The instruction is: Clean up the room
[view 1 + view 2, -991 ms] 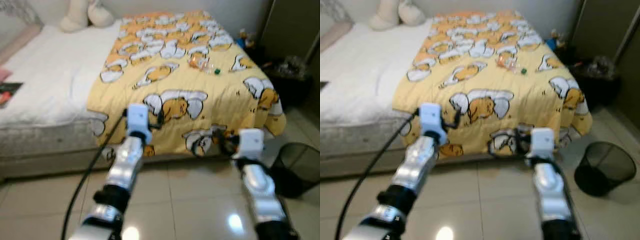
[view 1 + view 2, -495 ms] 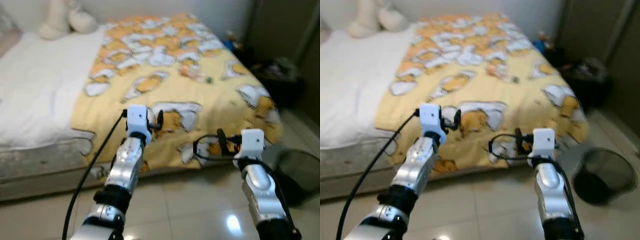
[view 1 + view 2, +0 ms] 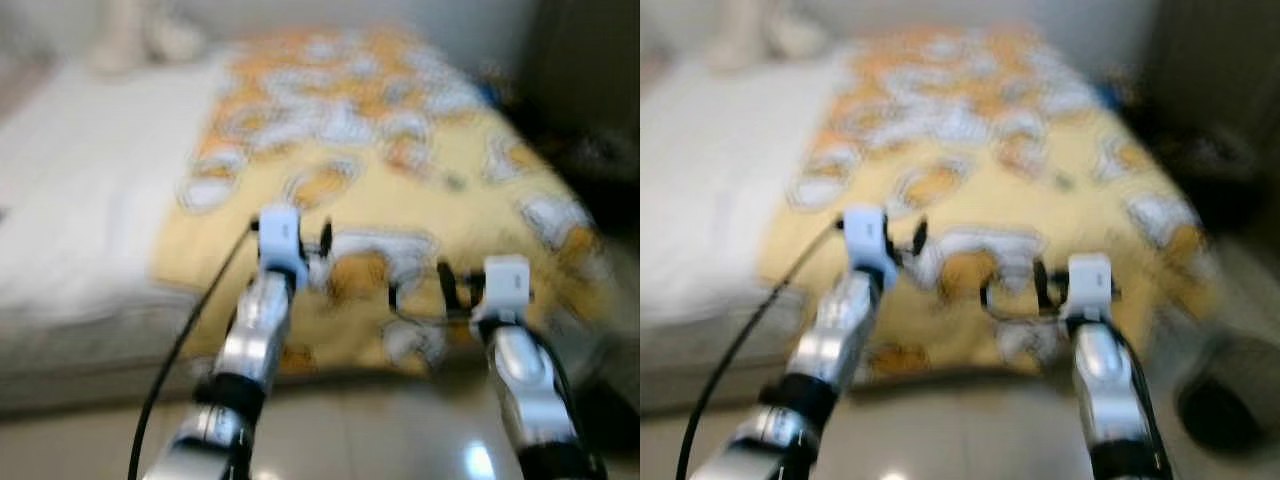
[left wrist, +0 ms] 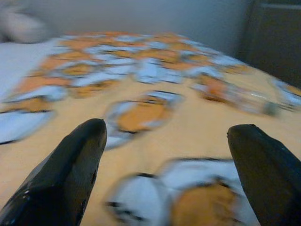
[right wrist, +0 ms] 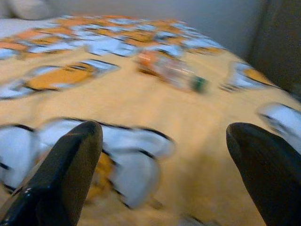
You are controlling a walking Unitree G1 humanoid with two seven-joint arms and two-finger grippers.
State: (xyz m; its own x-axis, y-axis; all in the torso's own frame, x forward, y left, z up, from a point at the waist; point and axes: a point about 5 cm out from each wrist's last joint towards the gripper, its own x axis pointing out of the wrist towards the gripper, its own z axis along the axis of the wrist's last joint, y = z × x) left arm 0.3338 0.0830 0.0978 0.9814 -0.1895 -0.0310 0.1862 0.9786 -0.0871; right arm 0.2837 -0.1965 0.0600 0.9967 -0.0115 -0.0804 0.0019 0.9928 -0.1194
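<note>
A clear plastic bottle (image 5: pixel 171 70) with an orange label and a green cap lies on the yellow cartoon-print blanket (image 3: pixel 400 190) near the bed's far right side; it is also in the left wrist view (image 4: pixel 240 98). Both arms are held out over the floor in front of the bed's foot. My left gripper (image 4: pixel 171 155) is open with nothing between its fingers and points along the blanket. My right gripper (image 5: pixel 164 165) is open too, empty, with the bottle well ahead of it. The eye views are blurred.
A white sheet (image 3: pixel 80 170) covers the bed's left half, with a pale stuffed toy (image 3: pixel 140 35) at the head. Dark furniture (image 3: pixel 590 90) stands right of the bed. A dark mesh bin (image 3: pixel 1215 415) sits on the tiled floor (image 3: pixel 380 430) at the right.
The whole picture has shifted and blurred, so the camera is moving; the bed looks closer. Both arms stay raised and open. The bottle lies where it was.
</note>
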